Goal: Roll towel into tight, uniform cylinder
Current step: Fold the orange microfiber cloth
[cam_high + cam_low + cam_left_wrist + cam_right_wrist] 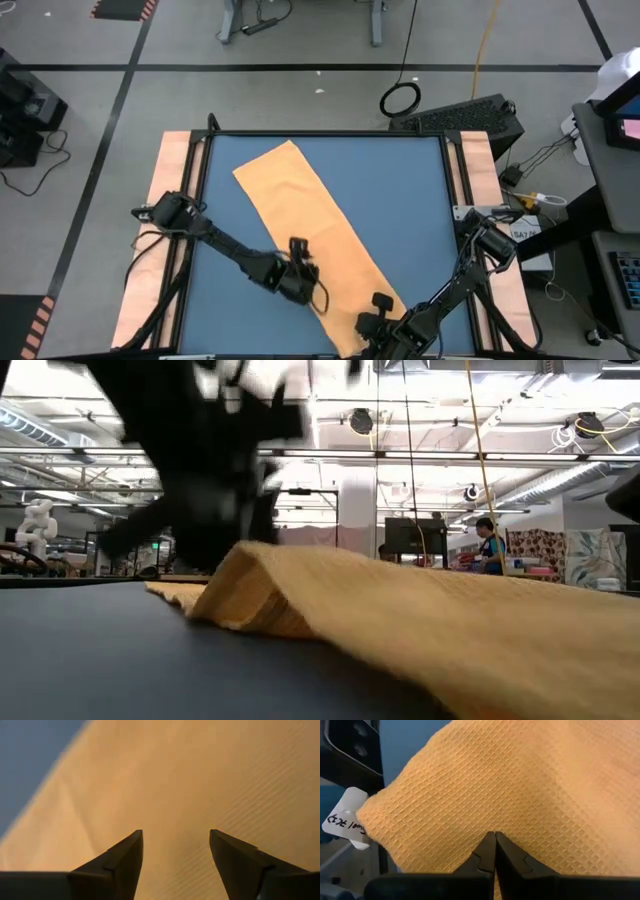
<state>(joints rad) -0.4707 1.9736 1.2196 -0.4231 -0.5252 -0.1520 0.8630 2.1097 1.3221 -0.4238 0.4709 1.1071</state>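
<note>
- Towel [315, 225] lies as a long folded strip on the blue tabletop [410, 190], running from 11 o'clock toward 5 o'clock, its edge raised in a fold, and not yet rolled.
- Left pincer [297, 262] hovers over the strip's 7 o'clock edge, jaws parted and empty, likely placed to start the roll.
- Right pincer [380, 312], jaws shut, sits at the near end by the white tag [347, 818], seemingly pinning that end; whether cloth is gripped cannot be told.
</note>
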